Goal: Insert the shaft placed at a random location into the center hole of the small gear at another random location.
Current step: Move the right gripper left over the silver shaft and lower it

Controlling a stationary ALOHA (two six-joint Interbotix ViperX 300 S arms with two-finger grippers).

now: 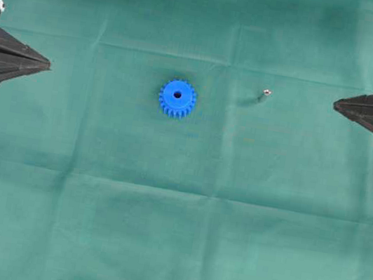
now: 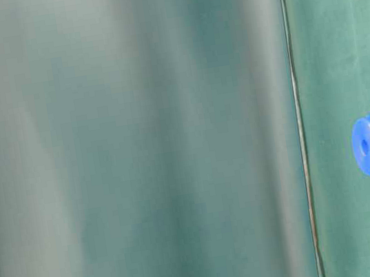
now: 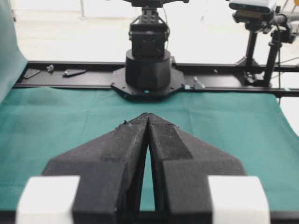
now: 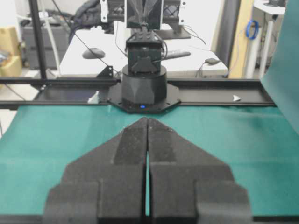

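On green cloth [image 1: 88, 224], small gear [image 1: 177, 98] and shaft [image 1: 265, 94] lie unlabelled, apart.

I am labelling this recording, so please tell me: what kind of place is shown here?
Probably a robotics lab bench: a green cloth-covered table, a black robot arm base on a rail, a camera on a stand, and office desks with cables behind.

Matt blue plastic small gear [image 1: 177, 98] and shiny metal shaft [image 1: 265, 94] on creased green cloth [image 1: 171, 237].

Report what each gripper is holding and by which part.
Nothing is held. The left gripper and right gripper are shut on nothing, while the shaft and small gear lie apart on the cloth.
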